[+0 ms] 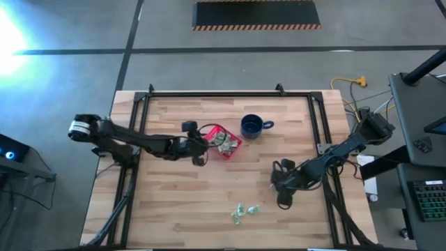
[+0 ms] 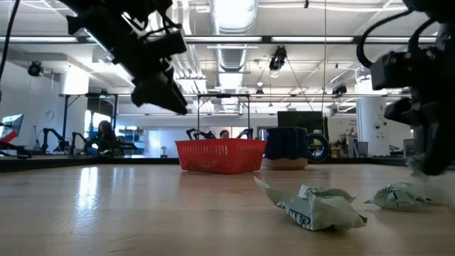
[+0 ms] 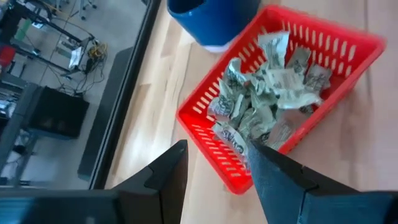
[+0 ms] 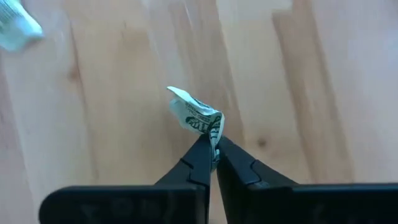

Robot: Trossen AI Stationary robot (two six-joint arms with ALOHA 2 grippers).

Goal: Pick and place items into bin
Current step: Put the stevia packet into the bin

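Note:
The red basket (image 1: 223, 141) stands mid-table and holds several pale green-and-white wrapped pieces (image 3: 264, 93). My left gripper (image 3: 217, 149) is open and hangs in the air by the basket's left side (image 1: 200, 152), above table level in the low view (image 2: 170, 99), with nothing in it. My right gripper (image 1: 280, 195) is low over the table's right half and is shut on one wrapped piece (image 4: 198, 115). Loose pieces (image 1: 244, 211) lie on the wood near the near edge, two of them in the low view (image 2: 320, 205) (image 2: 398, 195). My right gripper pinches the wrapped piece by its crumpled end (image 4: 214, 134) between the two fingertips. The rest of the piece sticks out past the fingertips over the wooden table top. I cannot tell whether it is lifted clear.
A dark blue mug (image 1: 252, 126) with a handle stands just right of the basket, toward the far edge. A black frame rail (image 1: 230, 94) runs along the table's far and side edges. Another loose piece (image 4: 15, 31) lies to the left of my right gripper. Bare wood stretches between basket and loose pieces.

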